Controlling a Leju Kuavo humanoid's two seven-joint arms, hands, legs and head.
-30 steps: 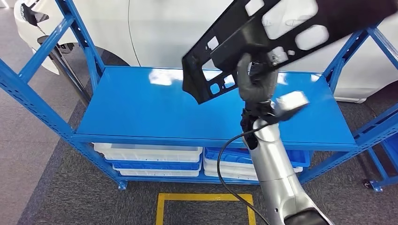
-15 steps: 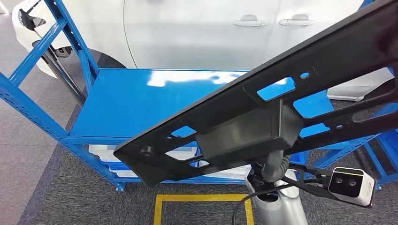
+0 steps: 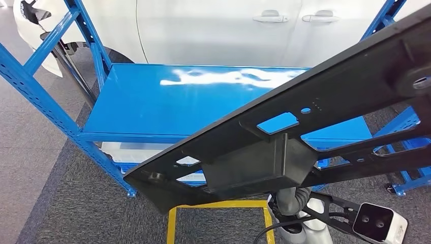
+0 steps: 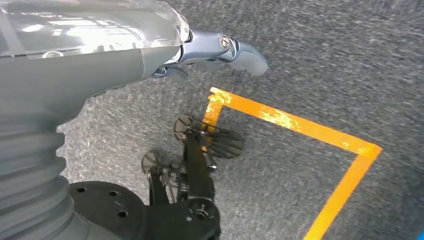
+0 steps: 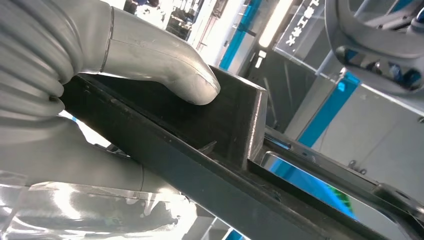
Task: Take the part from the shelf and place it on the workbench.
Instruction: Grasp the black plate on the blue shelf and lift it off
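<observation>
White car (image 3: 218, 30) across top of head view. Blue shelf (image 3: 167, 107) mid-frame, white trays (image 3: 124, 151) beneath. Long black part (image 3: 284, 147) slants from lower left to upper right, lifted clear of shelf. Right hand (image 5: 100, 75) grips part, thumb pressed on boxy section. Left hand (image 4: 150, 55) over grey carpet with yellow tape (image 4: 300, 130), fingers open, holding nothing.

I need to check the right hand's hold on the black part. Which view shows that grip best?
The right wrist view: the right hand's thumb presses on the part's boxy middle section, close up. The head view shows much of the part but it hides nearly all of that hand. The left wrist view looks down at the floor.
</observation>
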